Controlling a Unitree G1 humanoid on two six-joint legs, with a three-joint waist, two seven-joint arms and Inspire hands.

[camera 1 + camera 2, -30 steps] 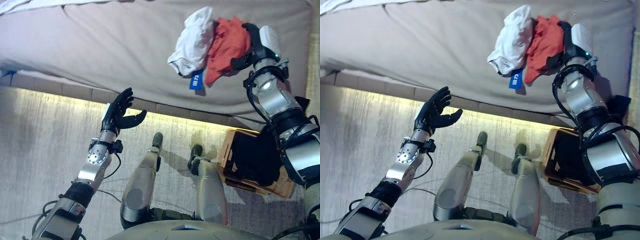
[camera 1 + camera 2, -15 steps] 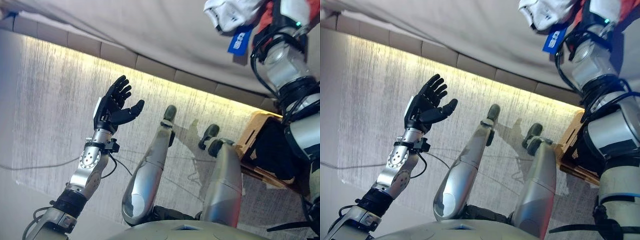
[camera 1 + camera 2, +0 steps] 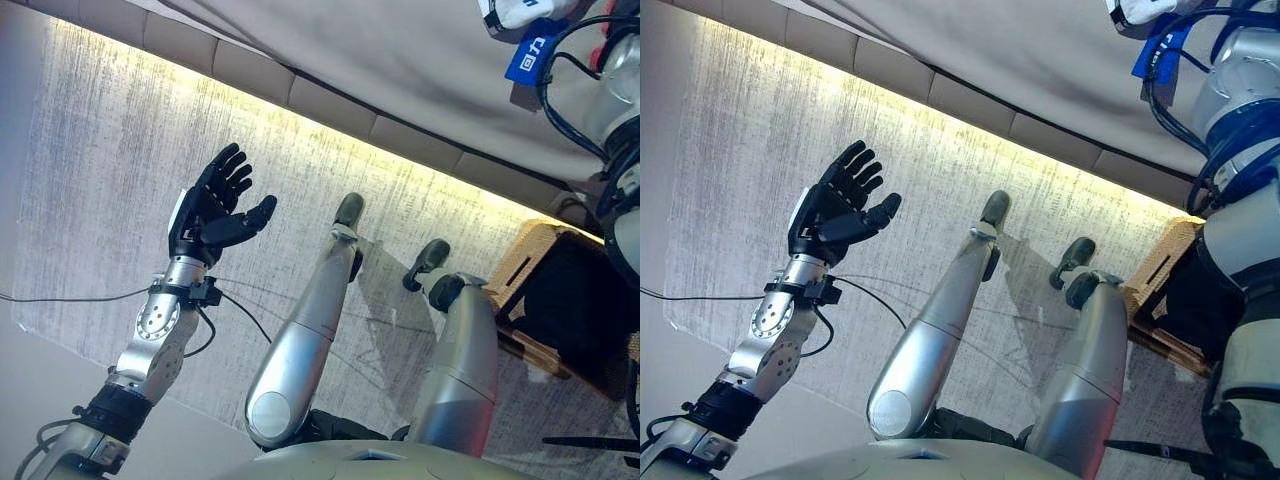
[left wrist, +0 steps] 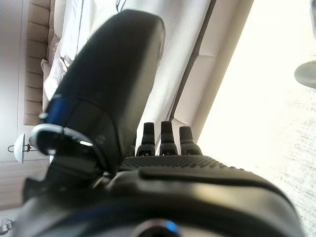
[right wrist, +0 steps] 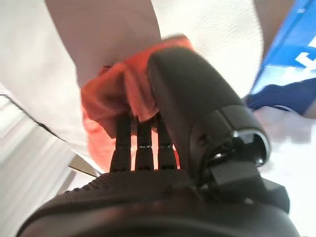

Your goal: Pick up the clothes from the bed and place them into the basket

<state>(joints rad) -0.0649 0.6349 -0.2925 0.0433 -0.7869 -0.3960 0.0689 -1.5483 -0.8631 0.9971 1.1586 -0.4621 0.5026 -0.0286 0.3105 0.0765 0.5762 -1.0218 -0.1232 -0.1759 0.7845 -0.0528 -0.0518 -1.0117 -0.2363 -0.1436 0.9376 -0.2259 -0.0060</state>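
Observation:
My right hand [image 5: 197, 123] is starting to close on a red-orange cloth [image 5: 106, 103], with fingers straight against it and the thumb over it, on the bed. A white garment [image 3: 510, 10] with a blue tag [image 3: 525, 60] lies beside it at the bed's edge; the tag also shows in the right wrist view [image 5: 296, 44]. My left hand [image 3: 215, 205] is open and empty, raised above the floor in front of the bed [image 3: 400, 60]. The wicker basket [image 3: 530, 255] stands on the floor at my right and holds something dark.
The bed's padded cream frame [image 3: 330, 105] runs across the view with a lit strip beneath it. Grey carpet [image 3: 100, 150] lies between the bed and me. A white lamp [image 4: 19, 143] stands by the bed's head.
The whole picture has shifted: the bed and clothes have slid up and to the right as the camera moved. My right hand is starting to close on the red cloth. My left hand stays raised and open.

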